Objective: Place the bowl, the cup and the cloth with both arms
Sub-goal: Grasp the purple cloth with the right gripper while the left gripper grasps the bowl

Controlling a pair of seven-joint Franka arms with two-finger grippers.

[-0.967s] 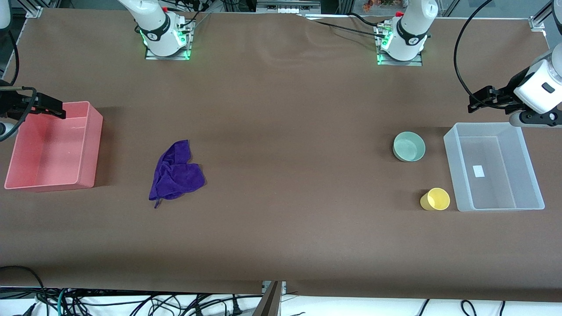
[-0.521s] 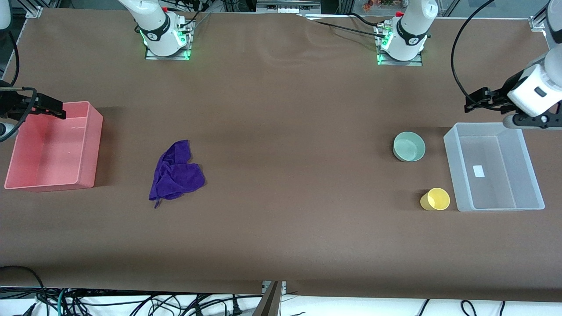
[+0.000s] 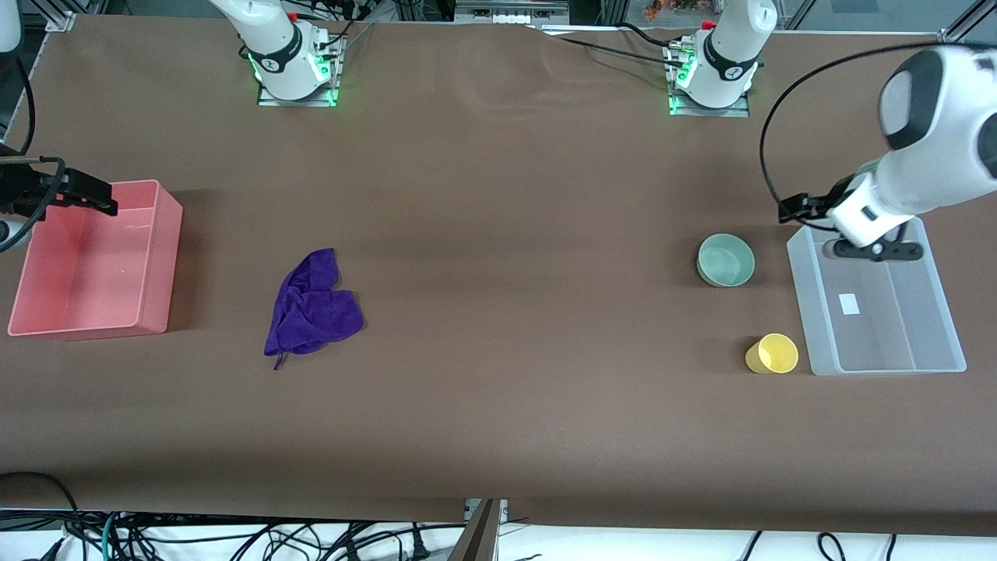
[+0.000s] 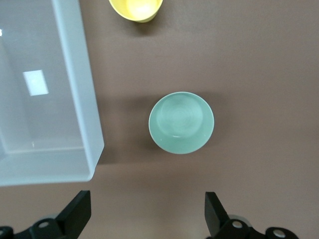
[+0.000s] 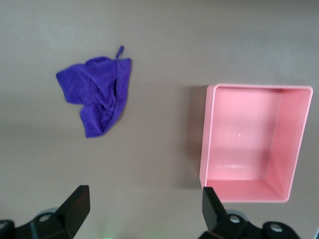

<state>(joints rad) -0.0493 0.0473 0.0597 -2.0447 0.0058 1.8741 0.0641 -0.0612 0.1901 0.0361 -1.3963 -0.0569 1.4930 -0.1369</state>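
Note:
The mint-green bowl (image 3: 725,260) stands upright on the table beside the clear bin; it also shows in the left wrist view (image 4: 181,122). The yellow cup (image 3: 772,354) stands nearer the front camera, next to the clear bin, and is cut off at the edge of the left wrist view (image 4: 136,9). The purple cloth (image 3: 311,308) lies crumpled toward the right arm's end and shows in the right wrist view (image 5: 97,97). My left gripper (image 3: 790,210) (image 4: 148,219) hangs open and empty over the table by the bin's corner, close to the bowl. My right gripper (image 3: 97,199) (image 5: 144,214) hangs open and empty over the pink bin's edge.
A clear plastic bin (image 3: 810,312) (image 4: 75,74) with a white label inside stands at the left arm's end. A pink bin (image 3: 160,257) (image 5: 204,144) stands empty at the right arm's end. The arms' bases stand along the table's back edge.
My left arm has swung in from the table's end toward the bowl, its hand now over the clear bin's corner. The right arm, bowl, cup and cloth have not moved.

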